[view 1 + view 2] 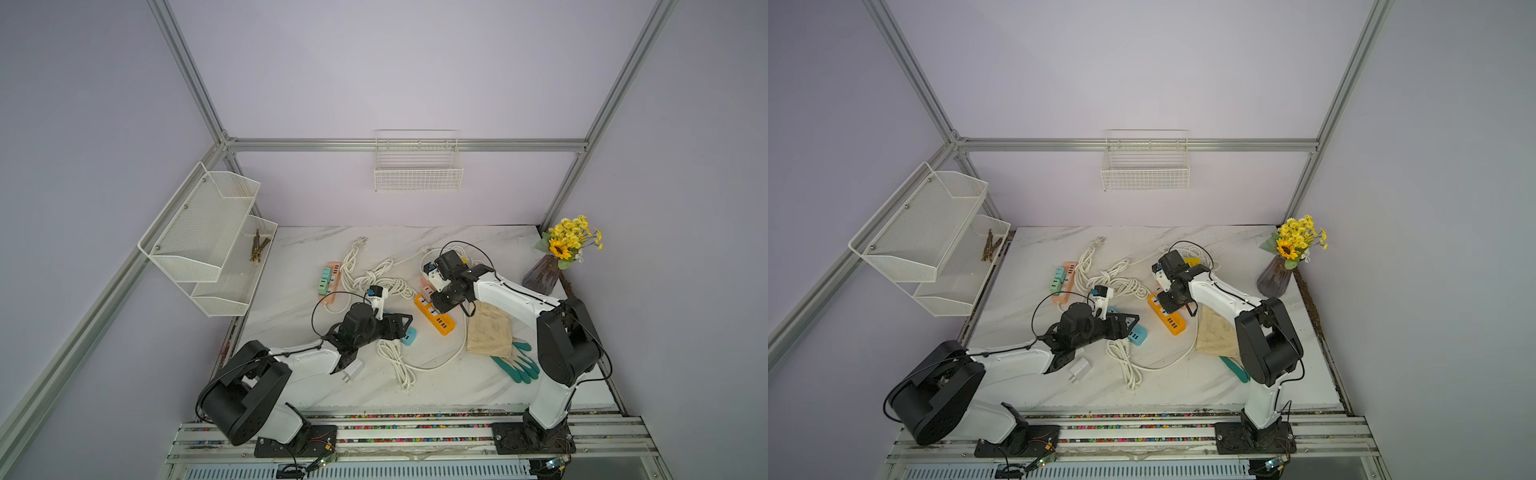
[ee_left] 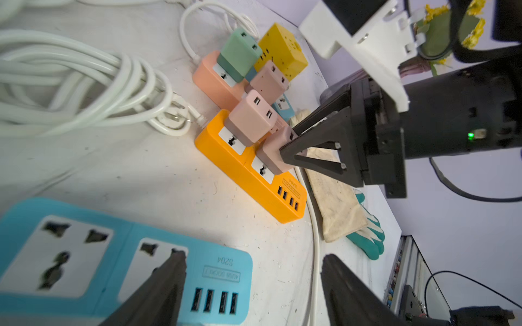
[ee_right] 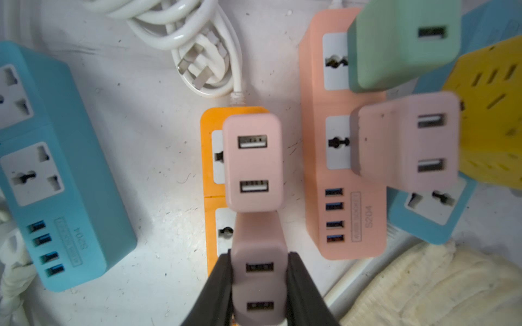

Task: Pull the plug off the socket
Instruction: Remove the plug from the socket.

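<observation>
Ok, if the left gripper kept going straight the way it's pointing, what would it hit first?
Probably the bare white marble tabletop just past the light blue plastic power strip beneath the open left gripper. If its path is shallower than it looks, the orange power strip comes first.

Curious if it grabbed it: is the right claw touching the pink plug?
Touching. Right wrist view shows right gripper fingers pressing sides of the pink plug.

The blue power strip (image 2: 132, 234) and peach power strip (image 3: 313, 180) read S204
</observation>
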`<state>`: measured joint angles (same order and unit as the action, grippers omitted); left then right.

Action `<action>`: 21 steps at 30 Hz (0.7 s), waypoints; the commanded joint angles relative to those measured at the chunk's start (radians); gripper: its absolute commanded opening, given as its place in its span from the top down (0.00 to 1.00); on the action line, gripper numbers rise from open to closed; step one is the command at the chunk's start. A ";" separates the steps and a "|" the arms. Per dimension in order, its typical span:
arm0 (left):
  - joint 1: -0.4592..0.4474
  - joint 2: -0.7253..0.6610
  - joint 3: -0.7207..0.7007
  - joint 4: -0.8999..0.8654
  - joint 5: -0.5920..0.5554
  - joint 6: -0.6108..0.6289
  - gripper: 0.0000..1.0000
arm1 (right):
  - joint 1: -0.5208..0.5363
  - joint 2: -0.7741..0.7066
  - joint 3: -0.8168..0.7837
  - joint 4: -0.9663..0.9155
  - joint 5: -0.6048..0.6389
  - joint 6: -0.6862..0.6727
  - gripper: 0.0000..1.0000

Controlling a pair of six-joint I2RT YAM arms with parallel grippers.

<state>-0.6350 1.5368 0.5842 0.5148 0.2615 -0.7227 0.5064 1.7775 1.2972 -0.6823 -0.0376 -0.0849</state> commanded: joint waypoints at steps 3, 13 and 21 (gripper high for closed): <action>-0.002 0.213 0.125 0.157 0.221 -0.227 0.48 | 0.011 -0.085 -0.097 0.048 -0.037 0.118 0.82; -0.042 0.284 0.300 -0.192 0.016 -0.333 0.50 | 0.015 -0.156 -0.224 0.148 0.003 0.171 0.81; -0.061 0.361 0.360 -0.248 0.077 -0.386 0.49 | 0.033 -0.151 -0.248 0.179 0.028 0.206 0.80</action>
<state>-0.6876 1.8622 0.9154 0.3233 0.3210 -1.0817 0.5289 1.6245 1.0786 -0.5182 -0.0280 0.0814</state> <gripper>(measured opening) 0.514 0.301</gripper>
